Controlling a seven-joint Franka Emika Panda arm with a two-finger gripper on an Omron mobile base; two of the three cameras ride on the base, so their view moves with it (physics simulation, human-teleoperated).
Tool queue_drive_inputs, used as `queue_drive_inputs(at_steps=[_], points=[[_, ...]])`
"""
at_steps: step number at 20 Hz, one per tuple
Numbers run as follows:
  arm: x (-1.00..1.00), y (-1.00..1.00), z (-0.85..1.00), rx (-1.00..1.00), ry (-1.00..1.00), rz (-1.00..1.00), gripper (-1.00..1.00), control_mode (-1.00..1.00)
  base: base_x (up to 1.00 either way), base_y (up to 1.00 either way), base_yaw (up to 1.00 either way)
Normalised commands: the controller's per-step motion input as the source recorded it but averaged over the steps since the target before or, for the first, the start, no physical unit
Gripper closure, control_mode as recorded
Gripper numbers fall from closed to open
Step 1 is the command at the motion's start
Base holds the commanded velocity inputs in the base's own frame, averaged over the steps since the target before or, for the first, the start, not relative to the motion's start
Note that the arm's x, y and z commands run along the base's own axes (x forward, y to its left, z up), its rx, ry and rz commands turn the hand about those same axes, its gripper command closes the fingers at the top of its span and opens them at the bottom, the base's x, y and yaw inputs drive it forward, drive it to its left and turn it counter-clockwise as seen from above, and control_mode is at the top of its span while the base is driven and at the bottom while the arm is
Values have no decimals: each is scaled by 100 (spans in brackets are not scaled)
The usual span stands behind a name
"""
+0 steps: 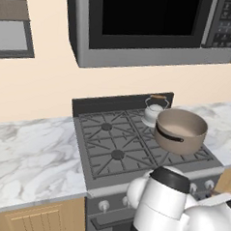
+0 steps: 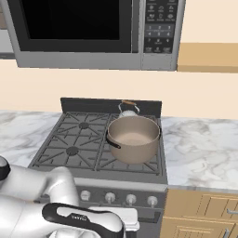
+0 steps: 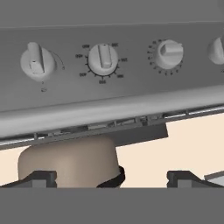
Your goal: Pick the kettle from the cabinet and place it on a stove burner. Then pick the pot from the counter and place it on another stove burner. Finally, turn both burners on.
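Two on stove: kettle (image 1: 153, 110) back right burner, pot (image 1: 180, 130) just in front
Gripper (image 3: 112, 177): wide open, holding nothing, facing knobs (image 3: 103, 58)
Risk: easy to twist the wrong knob, lighting an empty burner

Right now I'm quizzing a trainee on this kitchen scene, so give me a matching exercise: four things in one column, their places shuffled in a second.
Things:
1 kettle
2 pot
3 microwave
4 knobs

Places:
A on the stove's front panel
B front right burner
C above the stove
D back right burner, behind the pot

Pairs: 1-D, 2-B, 3-C, 4-A
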Motion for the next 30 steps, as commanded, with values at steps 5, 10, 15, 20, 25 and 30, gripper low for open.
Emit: queue_drive_inputs(at_steps=[5, 10, 15, 20, 25, 30], points=[[11, -32, -35, 0, -1, -3, -100, -100, 0, 0, 0], [14, -22, -26, 0, 0, -5, -100, -100, 0, 0, 0], [17, -4, -22, 0, -2, -1, -100, -100, 0, 0, 0], [13, -2, -34, -1, -7, -1, -100, -100, 0, 0, 0], [1, -26, -40, 0, -5, -5, -100, -100, 0, 0, 0], [0, -23, -20, 0, -3, -4, -100, -100, 0, 0, 0]])
